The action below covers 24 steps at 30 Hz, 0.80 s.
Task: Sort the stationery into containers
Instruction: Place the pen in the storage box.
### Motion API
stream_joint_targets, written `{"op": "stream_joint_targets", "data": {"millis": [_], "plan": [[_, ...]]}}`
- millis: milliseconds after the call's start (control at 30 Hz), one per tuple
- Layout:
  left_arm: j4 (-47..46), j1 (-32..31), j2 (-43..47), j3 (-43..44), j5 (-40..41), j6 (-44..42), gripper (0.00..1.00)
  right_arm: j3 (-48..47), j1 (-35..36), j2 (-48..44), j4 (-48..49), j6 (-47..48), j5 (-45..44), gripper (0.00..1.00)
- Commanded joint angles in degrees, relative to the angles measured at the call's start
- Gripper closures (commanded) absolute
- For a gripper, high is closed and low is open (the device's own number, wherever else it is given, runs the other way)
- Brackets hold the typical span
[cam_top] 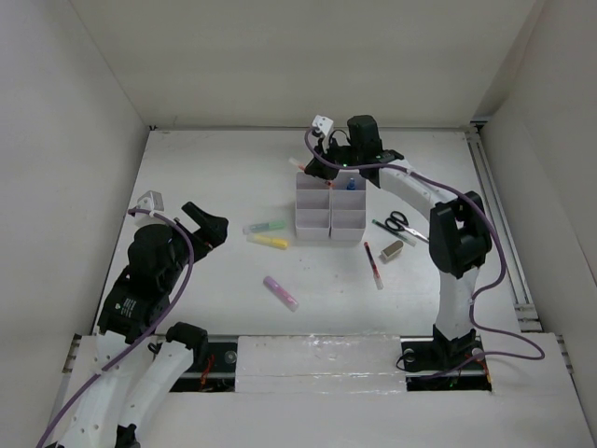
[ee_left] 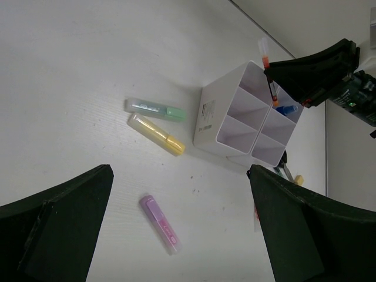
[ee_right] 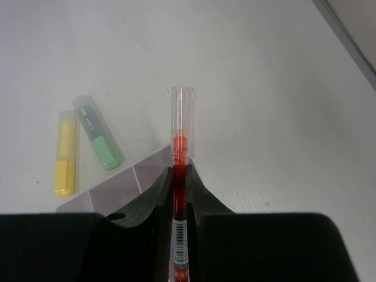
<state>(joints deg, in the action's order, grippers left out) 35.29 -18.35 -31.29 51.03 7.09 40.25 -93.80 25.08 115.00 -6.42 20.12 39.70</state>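
The right gripper (ee_right: 181, 176) pinches a thin red pen (ee_right: 179, 147) over the white six-compartment plastic tray (cam_top: 312, 224), one blue piece (cam_top: 352, 184) inside. The left gripper (cam_top: 207, 222) hangs open. Pastel highlighters (cam_top: 270, 242), black-handled scissors (cam_top: 396, 222) and beige eraser block (cam_top: 392, 249) remain unsorted.

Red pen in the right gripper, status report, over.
Right gripper shut on red pen at far row of tray. Left gripper open, clear of tray. Blue piece in tray; nothing blocking.

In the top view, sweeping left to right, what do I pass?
Left gripper, pink highlighter, organiser tray, loose red pen, eraser. The green highlighter, yellow highlighter and scissors overlap neighbours, so omitted.
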Motion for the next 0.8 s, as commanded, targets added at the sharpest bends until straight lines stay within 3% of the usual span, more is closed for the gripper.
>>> {"op": "stream_joint_targets", "data": {"millis": [0,333,767], "plan": [[-2.7,0.2,0.0,-0.4,-0.7,-1.2,0.00,0.1,0.1,0.8,3.5,0.3,2.7,1.00],[-2.7,0.2,0.0,-0.4,-0.7,-1.2,0.00,0.6,2.3,-3.9,4.7,-1.3,3.9,1.00],[-3.2,0.2,0.5,-0.4,-1.2,-1.2,0.00,-2.0,1.8,-0.9,5.3,-1.9,5.2,1.00]]}}
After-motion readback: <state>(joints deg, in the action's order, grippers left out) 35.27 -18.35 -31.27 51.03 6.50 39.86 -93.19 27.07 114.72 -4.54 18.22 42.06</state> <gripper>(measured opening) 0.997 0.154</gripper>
